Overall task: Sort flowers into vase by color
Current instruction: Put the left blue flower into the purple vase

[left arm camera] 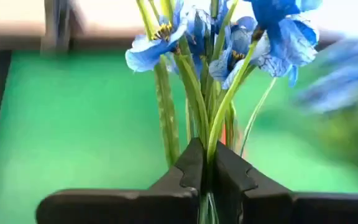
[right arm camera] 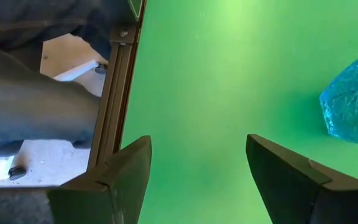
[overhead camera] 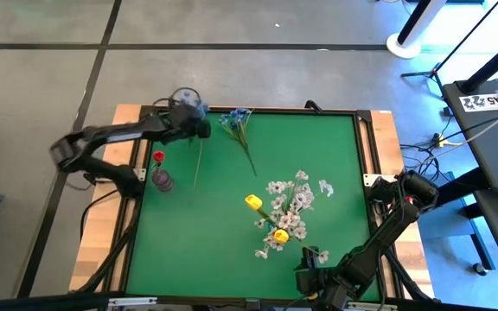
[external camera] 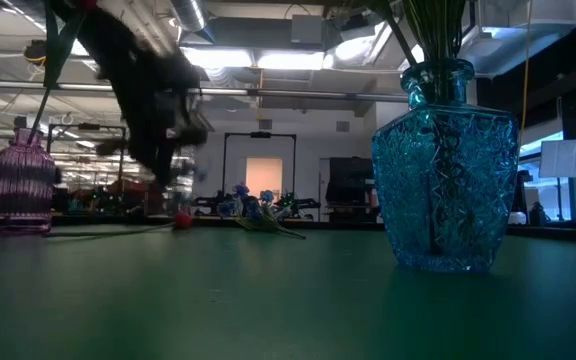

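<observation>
From overhead my left pincer [overhead camera: 199,128] is smeared with motion at the desk's [overhead camera: 206,242] far left corner, so I can't make out its fingers there, and the blue sprig [overhead camera: 190,102] it carries is only a pale blur. In the low view the same arm is a dark streak and the blue vase [external camera: 445,165] loses its stems past the top edge. My left wrist camera cuts the blue blossoms [left arm camera: 229,37] off at the top, with a blurred blue patch beside them. The right wrist view shows only a corner of blue glass [right arm camera: 352,102] at the edge. The right pincer [overhead camera: 305,281] sits in plain view at the near edge overhead.
</observation>
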